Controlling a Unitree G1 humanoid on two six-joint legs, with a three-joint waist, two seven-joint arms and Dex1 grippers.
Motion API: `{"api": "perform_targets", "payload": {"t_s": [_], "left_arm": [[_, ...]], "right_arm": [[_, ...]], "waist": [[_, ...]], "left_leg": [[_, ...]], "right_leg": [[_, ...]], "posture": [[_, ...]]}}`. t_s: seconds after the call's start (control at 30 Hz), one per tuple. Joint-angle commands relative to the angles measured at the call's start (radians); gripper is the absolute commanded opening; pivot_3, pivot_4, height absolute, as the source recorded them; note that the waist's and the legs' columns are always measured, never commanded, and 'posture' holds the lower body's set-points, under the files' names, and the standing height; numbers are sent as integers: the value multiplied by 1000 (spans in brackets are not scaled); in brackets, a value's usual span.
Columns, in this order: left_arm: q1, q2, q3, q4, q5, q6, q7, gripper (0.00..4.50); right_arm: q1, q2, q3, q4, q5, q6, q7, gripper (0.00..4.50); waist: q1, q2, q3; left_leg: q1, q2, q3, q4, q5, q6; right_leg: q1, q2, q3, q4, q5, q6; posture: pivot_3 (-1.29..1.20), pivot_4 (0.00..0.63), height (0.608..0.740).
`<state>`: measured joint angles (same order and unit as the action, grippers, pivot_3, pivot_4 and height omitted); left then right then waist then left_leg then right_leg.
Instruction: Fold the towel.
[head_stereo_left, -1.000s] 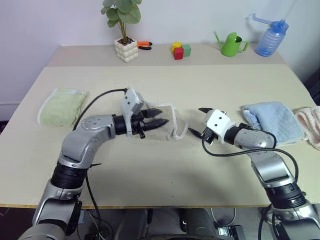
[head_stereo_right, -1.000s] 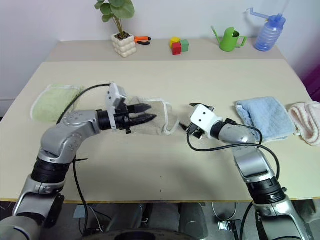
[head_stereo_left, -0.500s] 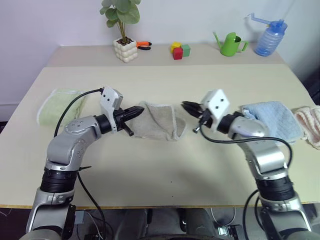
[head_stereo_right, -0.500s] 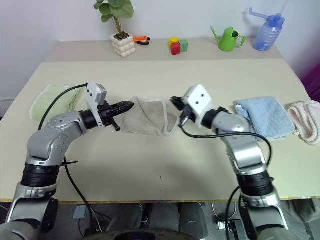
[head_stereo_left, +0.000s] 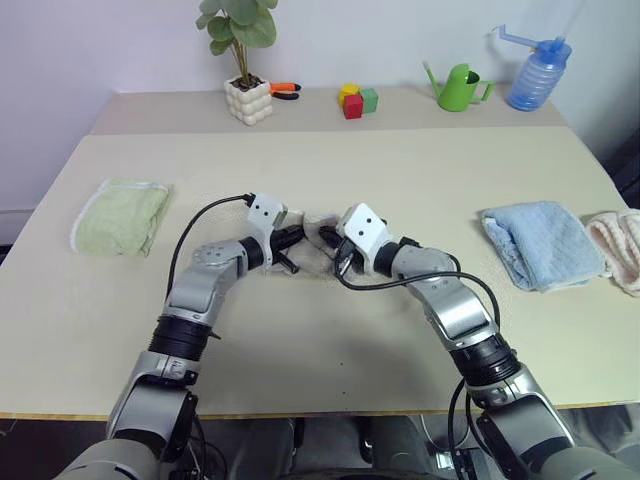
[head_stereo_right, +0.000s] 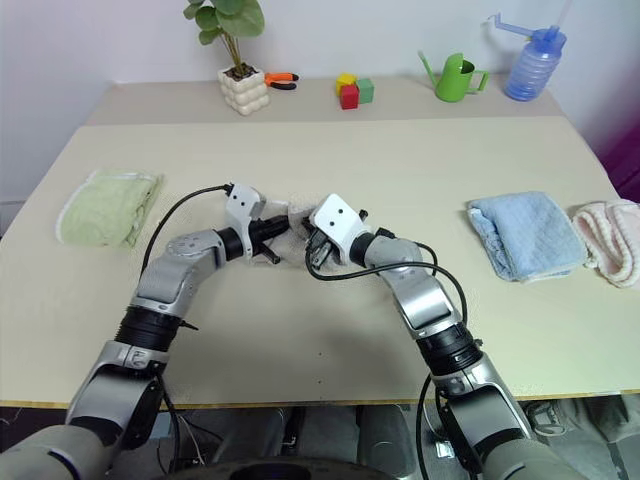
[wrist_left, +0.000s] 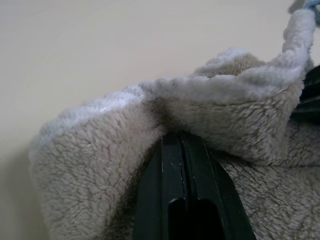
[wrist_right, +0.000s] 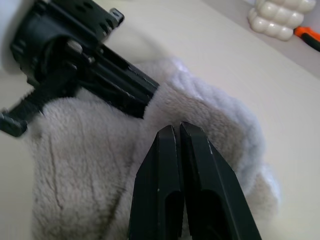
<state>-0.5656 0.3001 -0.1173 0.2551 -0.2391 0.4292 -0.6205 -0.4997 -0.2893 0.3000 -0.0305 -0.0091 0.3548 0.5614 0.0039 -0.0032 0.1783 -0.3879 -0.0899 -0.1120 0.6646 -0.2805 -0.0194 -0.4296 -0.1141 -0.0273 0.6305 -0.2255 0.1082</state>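
The towel (head_stereo_left: 312, 229) is a beige terry cloth bunched into a small heap at the middle of the table (head_stereo_left: 330, 330). My left gripper (head_stereo_left: 298, 239) comes in from its left side. In the left wrist view that gripper (wrist_left: 180, 136) is shut, its tips buried under a raised fold of the towel (wrist_left: 95, 165). My right gripper (head_stereo_left: 328, 241) meets it from the other side. It (wrist_right: 175, 128) is shut too, tips resting on the towel's fluffy top (wrist_right: 85, 175), just short of the left gripper's fingers (wrist_right: 131, 87).
A pale green folded towel (head_stereo_left: 122, 214) lies at the table's left. A light blue folded towel (head_stereo_left: 540, 246) and a pink cloth (head_stereo_left: 621, 250) lie at the right. Along the back stand a potted plant (head_stereo_left: 251, 98), coloured blocks (head_stereo_left: 358, 100), a green watering can (head_stereo_left: 462, 88) and a blue bottle (head_stereo_left: 532, 75).
Both grippers have closed and swung inward from the towel's two ends to meet at the middle. The towel, spread wider before, is now bunched between them.
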Motion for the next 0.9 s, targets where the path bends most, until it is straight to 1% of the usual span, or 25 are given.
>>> {"api": "perform_targets", "payload": {"t_s": [0.03, 0.17, 0.3, 0.5, 0.57, 0.6, 0.7, 0.77, 0.87, 0.9], "left_arm": [[3, -11, 3, 25, 24, -18, 14, 0], [16, -17, 19, 46, 25, -28, 20, 0], [45, -14, 21, 49, 30, -37, 16, 0], [92, -17, 64, -51, -15, -43, 17, 0], [104, -21, 110, -104, -55, -24, 31, 0], [113, -18, 141, -144, -84, -9, 37, 0], [140, 3, 212, -245, -142, 32, 49, 0], [163, 27, 244, -309, -187, 72, 35, 0], [200, 76, 260, -369, -211, 99, 9, 811], [212, 95, 259, -384, -213, 104, -3, 1302]], "right_arm": [[0, 10, -5, 28, -24, -14, -28, 116], [18, 0, -17, 127, -48, -19, -52, 116], [44, -19, -15, 165, -54, -28, -40, 116], [44, -31, -66, 108, -37, -27, -56, 116], [44, -54, -90, 64, -24, -17, -36, 116], [47, -70, -115, 22, 0, 2, -21, 345], [65, -119, -174, -95, 68, 57, 29, 1248], [78, -137, -215, -164, 129, 112, 59, 2252], [83, -148, -262, -225, 184, 195, 63, 3716], [82, -149, -272, -239, 200, 221, 62, 4260]], "waist": [[2, 0, 0], [2, 0, -1], [0, 0, -2], [2, 0, -3], [3, 0, -3], [3, 0, -2], [3, 0, -2], [2, 0, -2], [-3, 0, -2], [-4, 0, -2]], "left_leg": [[0, 0, 0, 0, 0, 0], [0, 0, 0, 1, 0, 0], [2, 0, 0, 0, 0, 0], [3, 0, 0, 0, 0, 0], [3, 0, 0, 0, 0, 0], [3, 0, 0, 0, 0, 0], [1, 0, 0, 0, 0, 0], [0, 0, 0, 0, 0, 0], [0, 1, 0, 0, 0, 0], [0, 1, 0, 0, 0, 1]], "right_leg": [[0, 0, 0, 0, 0, 0], [1, 0, 0, 0, 0, 0], [2, 0, 0, 0, 0, 0], [3, 0, 0, 0, 0, 0], [3, 0, 0, 0, 0, 0], [3, 0, 0, 0, 0, 0], [1, 0, 0, 0, 0, 0], [0, 0, 0, 0, 0, 0], [0, 0, 0, 0, 0, 0], [0, 0, 0, 0, 0, 0]], "posture": [[0, 150, 732], [0, 150, 732], [0, 150, 732], [0, 150, 732], [0, 150, 732], [0, 150, 732], [0, 150, 732], [0, 150, 732], [0, 150, 732], [0, 150, 732]]}}
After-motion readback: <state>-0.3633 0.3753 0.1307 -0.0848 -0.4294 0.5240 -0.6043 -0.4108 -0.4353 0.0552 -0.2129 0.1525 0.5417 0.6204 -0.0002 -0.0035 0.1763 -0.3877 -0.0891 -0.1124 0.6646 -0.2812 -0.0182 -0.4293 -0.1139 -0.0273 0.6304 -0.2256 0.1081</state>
